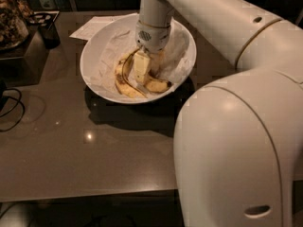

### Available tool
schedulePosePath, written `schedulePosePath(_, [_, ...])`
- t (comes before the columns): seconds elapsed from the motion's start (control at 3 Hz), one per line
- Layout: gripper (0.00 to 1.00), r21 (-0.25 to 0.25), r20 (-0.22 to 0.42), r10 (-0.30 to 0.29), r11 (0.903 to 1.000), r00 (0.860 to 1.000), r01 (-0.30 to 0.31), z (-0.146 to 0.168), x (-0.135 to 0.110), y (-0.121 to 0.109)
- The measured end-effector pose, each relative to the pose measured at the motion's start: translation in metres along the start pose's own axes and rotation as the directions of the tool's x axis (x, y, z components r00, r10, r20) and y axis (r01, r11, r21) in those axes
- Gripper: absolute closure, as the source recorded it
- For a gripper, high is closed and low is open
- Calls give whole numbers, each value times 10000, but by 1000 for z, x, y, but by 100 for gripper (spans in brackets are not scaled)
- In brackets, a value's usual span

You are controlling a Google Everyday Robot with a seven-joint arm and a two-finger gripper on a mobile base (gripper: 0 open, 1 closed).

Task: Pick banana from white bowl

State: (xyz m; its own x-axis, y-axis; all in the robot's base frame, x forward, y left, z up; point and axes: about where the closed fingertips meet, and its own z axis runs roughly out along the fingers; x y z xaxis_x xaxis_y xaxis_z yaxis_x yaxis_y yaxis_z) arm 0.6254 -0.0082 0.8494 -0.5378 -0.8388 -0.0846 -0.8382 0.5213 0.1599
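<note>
Banana (158, 85) is lying low in the white bowl (94, 51), dark tip pointing right, on crumpled paper (177, 48). We are seeing the end effector (141, 69) hanging straight down into the bowl, just beside it; it is about half open, but we cannot tell whether it is gripping anything. A thinner, streaked banana (122, 78) is curving just left. The bowl is sitting on the dark surface (71, 145).
</note>
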Motion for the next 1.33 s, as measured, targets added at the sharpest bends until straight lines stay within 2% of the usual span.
schedulePosePath(0.33, [65, 40, 152, -24, 10000, 9999, 23, -2, 1, -1])
schedulePosePath(0.67, [89, 41, 155, -25, 10000, 9999, 24, -2, 1, -1])
schedulePosePath(1.0, [100, 42, 156, -25, 10000, 9999, 24, -2, 1, -1])
schedulePosePath(1.33, [100, 180, 398, -102, 9998, 9992, 95, -1, -7, -3])
